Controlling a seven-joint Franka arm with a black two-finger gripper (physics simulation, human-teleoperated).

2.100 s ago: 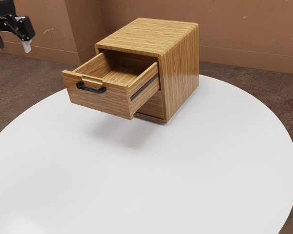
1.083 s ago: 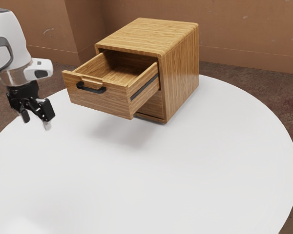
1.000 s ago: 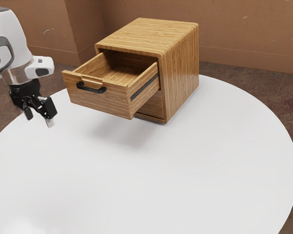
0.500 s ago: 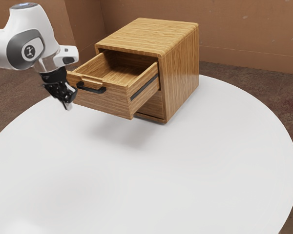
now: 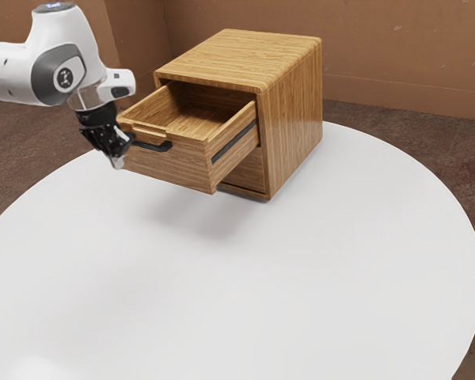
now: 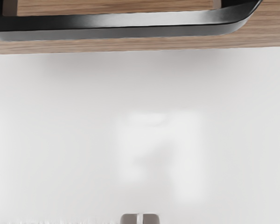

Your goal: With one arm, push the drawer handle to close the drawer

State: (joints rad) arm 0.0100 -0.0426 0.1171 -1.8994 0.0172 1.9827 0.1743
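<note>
Close in front of the drawer, at the handle's left end in the exterior view, is my gripper (image 5: 117,162), pointing downward with its fingertips together. The upper drawer (image 5: 174,165) stands pulled well out of the wooden cabinet (image 5: 291,119). Its black handle (image 5: 158,147) is partly hidden behind the hand; whether they touch, I cannot tell. In the wrist view the handle (image 6: 116,25) crosses in front of the drawer front (image 6: 107,45), and the gripper (image 6: 139,219) has both tips nearly meeting, with nothing held between them.
The cabinet and open drawer stand over the far part of a round white table (image 5: 245,285). Below the drawer is the cabinet's lower front (image 5: 245,168). A brown wall (image 5: 404,55) rises behind, beyond the dark floor (image 5: 380,118).
From the exterior view's left edge my hand has come right to the drawer front, turning on the way, and its spread fingers have closed. The drawer and cabinet have not visibly moved.
</note>
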